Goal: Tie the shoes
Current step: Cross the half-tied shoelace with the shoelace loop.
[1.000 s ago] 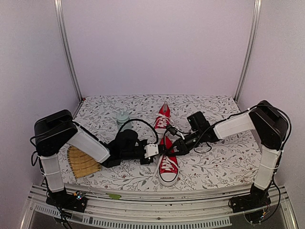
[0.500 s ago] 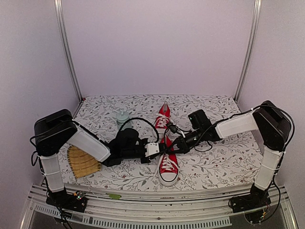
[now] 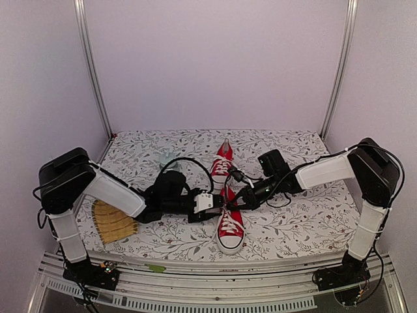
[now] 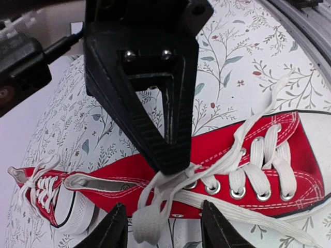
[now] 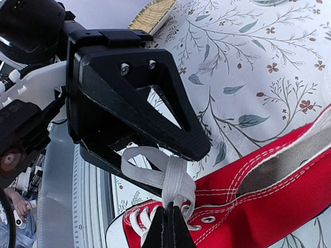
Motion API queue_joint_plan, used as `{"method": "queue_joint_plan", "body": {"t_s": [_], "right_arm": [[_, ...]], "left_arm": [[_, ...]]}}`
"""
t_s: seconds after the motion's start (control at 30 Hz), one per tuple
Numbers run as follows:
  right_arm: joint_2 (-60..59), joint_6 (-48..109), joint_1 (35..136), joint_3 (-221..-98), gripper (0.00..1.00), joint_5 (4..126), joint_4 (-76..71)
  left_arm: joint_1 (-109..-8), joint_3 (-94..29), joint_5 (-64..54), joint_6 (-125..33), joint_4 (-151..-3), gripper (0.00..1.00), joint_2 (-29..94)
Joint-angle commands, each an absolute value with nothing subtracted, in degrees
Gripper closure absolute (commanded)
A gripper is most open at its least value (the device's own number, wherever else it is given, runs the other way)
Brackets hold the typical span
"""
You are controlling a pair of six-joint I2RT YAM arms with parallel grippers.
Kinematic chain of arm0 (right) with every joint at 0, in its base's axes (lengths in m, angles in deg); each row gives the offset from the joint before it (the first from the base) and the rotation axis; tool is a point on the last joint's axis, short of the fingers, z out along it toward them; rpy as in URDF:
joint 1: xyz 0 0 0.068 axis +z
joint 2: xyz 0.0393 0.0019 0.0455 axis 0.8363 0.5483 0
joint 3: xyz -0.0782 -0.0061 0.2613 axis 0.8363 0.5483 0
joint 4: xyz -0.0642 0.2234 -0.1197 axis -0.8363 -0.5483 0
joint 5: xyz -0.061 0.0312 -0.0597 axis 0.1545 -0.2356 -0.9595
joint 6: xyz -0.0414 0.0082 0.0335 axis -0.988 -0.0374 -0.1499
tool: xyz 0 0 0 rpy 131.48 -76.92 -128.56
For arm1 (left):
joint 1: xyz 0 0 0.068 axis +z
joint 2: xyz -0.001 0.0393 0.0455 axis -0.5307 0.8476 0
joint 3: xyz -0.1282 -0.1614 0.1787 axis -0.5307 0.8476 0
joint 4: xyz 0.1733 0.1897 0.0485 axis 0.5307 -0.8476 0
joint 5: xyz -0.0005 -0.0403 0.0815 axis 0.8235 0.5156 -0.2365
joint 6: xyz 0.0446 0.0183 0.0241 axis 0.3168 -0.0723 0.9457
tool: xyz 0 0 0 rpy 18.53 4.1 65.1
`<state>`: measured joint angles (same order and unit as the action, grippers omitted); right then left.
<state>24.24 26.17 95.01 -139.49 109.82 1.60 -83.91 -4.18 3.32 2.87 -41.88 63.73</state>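
Two red shoes lie on the flowered table: the near shoe (image 3: 230, 225) toe toward me, the far shoe (image 3: 223, 159) behind it. Both grippers meet over the near shoe's white laces (image 4: 258, 165). My left gripper (image 4: 163, 206) is open, its fingertips standing either side of a hanging lace loop (image 4: 147, 225) without touching it. My right gripper (image 5: 168, 214) is shut on the lace knot (image 5: 176, 181), from which a loop (image 5: 142, 168) runs up against the left gripper's black finger (image 5: 170, 113). In the left wrist view the right gripper's shut tip (image 4: 173, 163) presses on the lace crossing.
A straw-coloured woven fan (image 3: 112, 222) lies at the left beside the left arm. A clear bottle (image 3: 167, 157) stands behind that arm, partly hidden. A black cable (image 3: 281, 201) trails from the right arm. Metal posts (image 3: 91, 72) frame the back corners.
My left gripper has gone from shut to open, letting go of the lace, and its arm shifted slightly left. My right gripper closed on the lace and stays there.
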Motion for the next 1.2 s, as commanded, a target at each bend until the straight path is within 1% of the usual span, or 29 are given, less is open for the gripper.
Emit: {"method": "queue_joint_plan", "body": {"t_s": [0.0,0.07,0.17,0.27,0.33,0.4,0.5,0.6,0.7,0.73,0.77,0.8,1.03,1.07,1.13,1.17], "right_arm": [[21.52,25.64,95.42,-139.36,0.99,110.25,1.23],[21.29,25.45,95.43,-139.33,0.99,110.14,1.23],[21.30,25.35,95.42,-139.37,0.99,110.35,1.23],[21.41,25.33,95.43,-139.38,0.99,110.81,1.27],[21.47,25.33,95.42,-139.33,0.99,110.97,1.24],[21.47,25.27,95.42,-139.36,0.99,111.07,0.99],[21.18,25.16,95.42,-139.36,0.99,111.08,0.78],[21.02,24.91,95.42,-139.19,0.99,110.98,0.26],[20.75,24.66,95.44,-139.19,0.99,111.25,-0.24],[20.61,24.57,95.42,-139.18,0.99,111.33,-0.47],[20.48,24.48,95.42,-139.14,0.99,111.40,-0.70],[20.31,24.46,95.46,-139.19,0.99,111.62,-1.01],[19.74,22.09,95.42,-139.07,0.99,113.45,-2.70],[19.81,21.86,95.38,-139.03,0.98,113.40,-3.11],[19.60,21.87,94.35,-138.91,0.84,113.97,-3.14],[19.37,22.34,93.21,-138.74,0.75,115.00,-2.50]], "left_arm": [[-83.03,-6.83,8.48,3.11,-46.90,0.52,64.26],[-82.90,-7.96,9.37,3.09,-47.70,0.55,64.89],[-82.76,-8.99,9.28,3.38,-47.98,0.64,65.85],[-82.76,-10.00,8.98,3.37,-47.78,0.67,66.59],[-82.71,-10.53,9.20,3.42,-47.63,0.71,67.18],[-82.72,-11.03,8.95,3.47,-47.65,0.77,67.63],[-82.71,-11.19,8.13,3.72,-47.59,0.87,67.97],[-82.68,-10.91,7.35,3.72,-47.45,0.88,67.76],[-82.67,-10.40,6.47,3.50,-46.72,0.92,67.51],[-82.64,-10.29,5.74,3.32,-46.21,0.94,67.44],[-82.61,-10.20,4.76,2.99,-45.61,0.99,67.52],[-82.63,-10.18,3.64,2.67,-45.00,1.00,67.65],[-83.12,-9.23,-1.11,2.24,-41.06,1.00,68.38],[-83.18,-8.95,-1.53,2.12,-40.25,1.00,68.40],[-83.49,-8.55,-1.89,1.82,-38.97,1.00,68.49],[-83.66,-8.38,-1.94,1.80,-38.56,1.00,68.51]]}}
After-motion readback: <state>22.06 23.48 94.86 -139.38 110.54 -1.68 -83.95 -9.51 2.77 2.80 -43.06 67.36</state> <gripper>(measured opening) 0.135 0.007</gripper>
